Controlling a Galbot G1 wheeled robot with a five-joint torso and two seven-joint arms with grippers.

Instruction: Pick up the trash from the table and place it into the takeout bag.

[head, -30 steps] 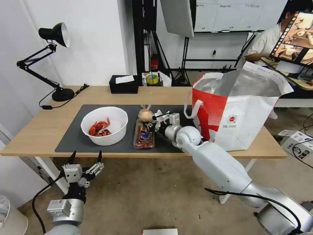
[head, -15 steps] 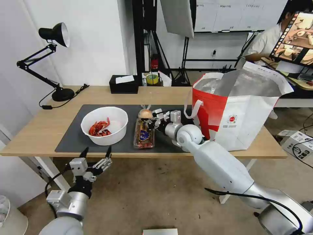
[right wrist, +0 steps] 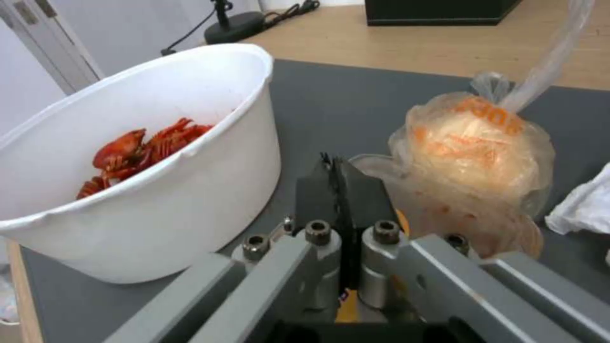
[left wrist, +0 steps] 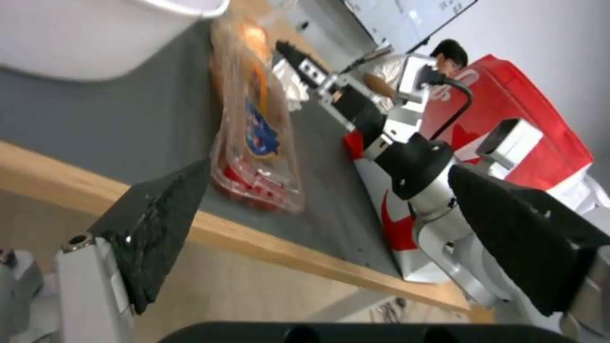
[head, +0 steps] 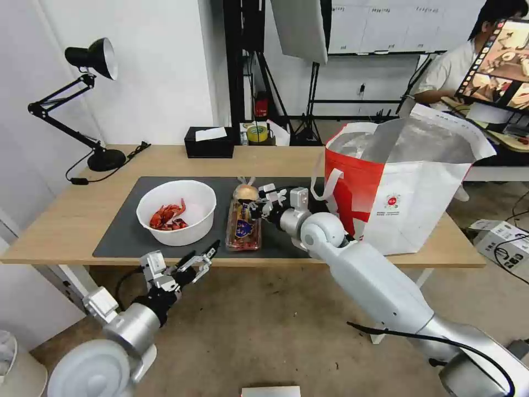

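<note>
Trash is lying on the dark grey mat (head: 127,234) of the table (head: 66,226): a white bowl (head: 176,212) with red crayfish shells (head: 167,216), then clear plastic food trays (head: 243,227) with a bagged bun (head: 246,193) resting at their far end, and a crumpled white tissue (right wrist: 584,202) beside the bun. The trays' long axis is running from the near table edge toward the far side. The right gripper (head: 259,205) is being held at the trays' far end, just beside the bun, with its fingers (right wrist: 340,190) pressed together; whether a tray rim is pinched between them cannot be told. The left gripper (head: 201,258) is being held just off the near table edge, fingers spread apart, pointing toward the trays' near end. The takeout bag (head: 408,187) is standing open on the right, so the right arm is judged nearer to it.
</note>
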